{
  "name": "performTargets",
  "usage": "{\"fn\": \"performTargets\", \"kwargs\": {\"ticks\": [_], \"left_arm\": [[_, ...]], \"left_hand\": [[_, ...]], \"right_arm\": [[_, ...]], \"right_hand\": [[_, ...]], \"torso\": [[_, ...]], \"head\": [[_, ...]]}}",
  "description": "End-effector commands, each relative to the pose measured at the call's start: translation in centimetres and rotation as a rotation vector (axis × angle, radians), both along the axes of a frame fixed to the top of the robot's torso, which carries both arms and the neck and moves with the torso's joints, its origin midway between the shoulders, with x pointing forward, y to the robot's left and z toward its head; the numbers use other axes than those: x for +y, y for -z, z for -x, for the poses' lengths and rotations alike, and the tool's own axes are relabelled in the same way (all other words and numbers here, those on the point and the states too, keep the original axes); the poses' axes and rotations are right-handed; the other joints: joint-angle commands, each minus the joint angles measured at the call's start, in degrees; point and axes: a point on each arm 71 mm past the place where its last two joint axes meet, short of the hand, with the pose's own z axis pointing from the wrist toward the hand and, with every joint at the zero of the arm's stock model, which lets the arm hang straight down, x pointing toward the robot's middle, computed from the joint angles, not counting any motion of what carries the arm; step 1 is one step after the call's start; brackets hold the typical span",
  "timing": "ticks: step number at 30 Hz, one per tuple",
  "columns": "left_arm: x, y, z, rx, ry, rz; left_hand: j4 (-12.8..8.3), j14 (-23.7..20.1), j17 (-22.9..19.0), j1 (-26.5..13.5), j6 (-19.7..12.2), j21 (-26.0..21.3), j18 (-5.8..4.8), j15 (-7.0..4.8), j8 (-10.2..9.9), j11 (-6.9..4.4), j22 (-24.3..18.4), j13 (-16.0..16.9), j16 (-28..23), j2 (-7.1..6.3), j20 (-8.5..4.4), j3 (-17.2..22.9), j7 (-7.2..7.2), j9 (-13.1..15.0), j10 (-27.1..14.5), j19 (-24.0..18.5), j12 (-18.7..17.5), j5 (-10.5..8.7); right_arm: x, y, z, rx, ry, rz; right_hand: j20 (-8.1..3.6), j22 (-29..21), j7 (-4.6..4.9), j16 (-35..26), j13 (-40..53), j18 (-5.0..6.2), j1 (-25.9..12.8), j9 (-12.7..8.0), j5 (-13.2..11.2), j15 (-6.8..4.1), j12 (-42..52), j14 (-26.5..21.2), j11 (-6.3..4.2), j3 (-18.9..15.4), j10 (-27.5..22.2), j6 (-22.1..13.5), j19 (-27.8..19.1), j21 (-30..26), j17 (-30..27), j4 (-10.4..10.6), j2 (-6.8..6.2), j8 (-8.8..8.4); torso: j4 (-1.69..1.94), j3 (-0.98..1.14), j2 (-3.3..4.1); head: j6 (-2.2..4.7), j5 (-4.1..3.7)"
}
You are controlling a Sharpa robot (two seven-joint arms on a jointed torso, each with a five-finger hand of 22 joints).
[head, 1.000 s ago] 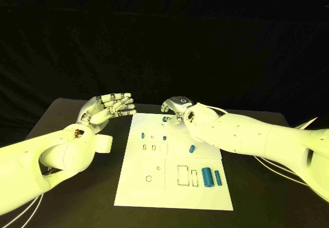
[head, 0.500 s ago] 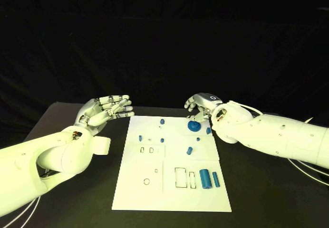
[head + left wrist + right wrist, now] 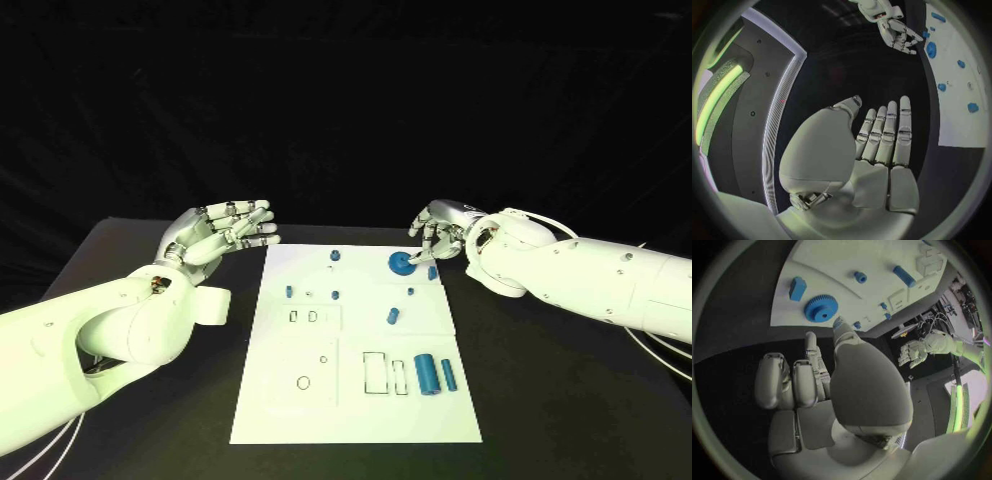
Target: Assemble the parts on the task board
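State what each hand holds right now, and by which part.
Nothing is held. The left hand is empty, fingers apart, beside the task board. The right hand holds nothing; its fingertips hover by the blue gear.

No legible text anywhere

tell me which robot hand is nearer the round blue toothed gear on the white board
The right robot hand: it sits right beside the round blue toothed gear at the white board's far right corner. The left robot hand hovers open beyond the board's opposite edge.
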Motion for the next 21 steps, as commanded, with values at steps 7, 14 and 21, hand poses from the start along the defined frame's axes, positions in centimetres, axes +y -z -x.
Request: {"fn": "performTargets", "kwargs": {"ticks": [7, 14, 21], "left_arm": [[-0.2, -0.1, -0.1, -0.001, 0.007, 0.003], [-0.2, 0.0, -0.1, -0.002, 0.007, 0.003], [-0.2, 0.0, -0.1, -0.001, 0.007, 0.003]], "left_hand": [[-1.05, -0.35, 1.03, -0.65, -0.04, 1.48, 0.21, -0.32, 0.64, -0.26, 0.90, 0.77, 0.43, -1.31, -0.31, 1.74, 1.83, 0.88, 0.47, 0.94, -0.48, 0.33], [-1.07, -0.32, 1.07, -0.66, -0.05, 1.53, 0.22, -0.33, 0.64, -0.26, 0.92, 0.77, 0.44, -1.31, -0.32, 1.76, 1.82, 0.88, 0.45, 1.01, -0.48, 0.32], [-1.07, -0.32, 1.07, -0.66, -0.05, 1.53, 0.22, -0.33, 0.64, -0.26, 0.92, 0.77, 0.44, -1.31, -0.32, 1.76, 1.82, 0.88, 0.45, 1.01, -0.48, 0.32]], "right_arm": [[0.2, 1.3, -0.2, 0.069, 0.015, 0.012], [0.4, 1.9, -0.5, 0.071, 0.022, -0.002], [1.0, 2.3, -0.7, 0.074, 0.017, -0.016]], "right_hand": [[0.79, 9.40, 0.66, 7.35, 35.18, -3.34, 0.36, 1.26, 1.11, 0.20, 36.55, 5.46, -0.32, 0.18, 5.27, -3.44, 4.52, 7.11, 13.44, 0.57, 1.10, 2.74], [0.91, 11.47, 0.54, 8.48, 41.84, -3.89, 0.49, 1.52, 1.04, 0.26, 43.00, 6.07, -0.36, 0.99, 8.49, -2.73, 5.56, 9.16, 16.22, 0.46, 1.82, 3.87], [0.79, 13.14, 0.21, 9.21, 47.73, -4.36, 0.55, 1.70, 0.93, 0.09, 48.63, 6.51, -0.62, 2.25, 12.64, -1.53, 6.46, 10.86, 18.13, 0.32, 2.91, 4.82]], "torso": [[0.11, -0.15, -0.10], [0.15, -0.16, -0.08], [0.05, -0.16, -0.11]], "head": [[-0.52, 0.04], [-0.79, 0.07], [-0.82, 0.05]]}}
